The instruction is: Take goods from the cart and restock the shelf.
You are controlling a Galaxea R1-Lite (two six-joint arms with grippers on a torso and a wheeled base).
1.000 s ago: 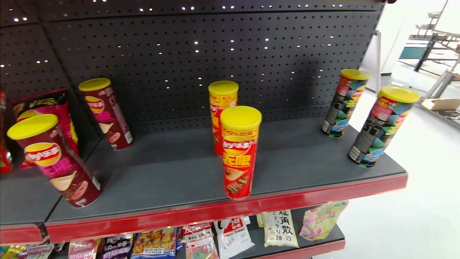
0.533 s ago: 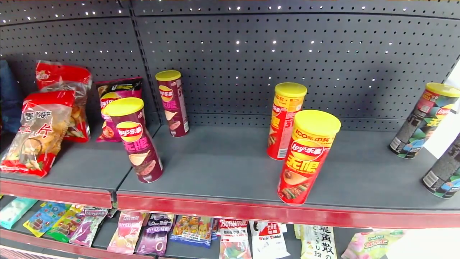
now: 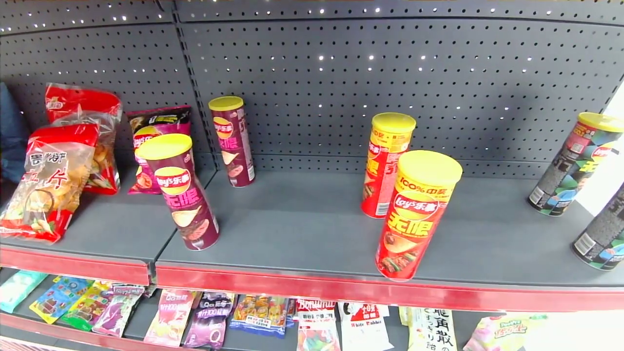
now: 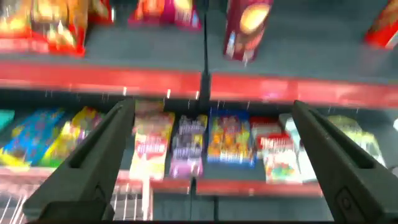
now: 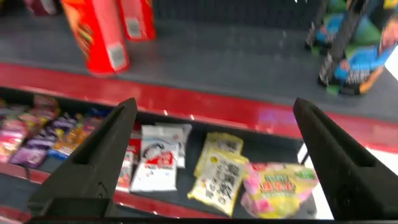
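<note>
Shelf, cans in three pairs. Left front can near the lip, left rear can at its 1 o'clock. Middle rear can just behind middle front can, at 11 o'clock. Right rear can at 11 o'clock of right front can. Snack bags at 9 o'clock of the left pair. Packets below, 6 o'clock.

Bright even light; pinpricks glow through pegboard; glare far right; shelf lip bowed.
</note>
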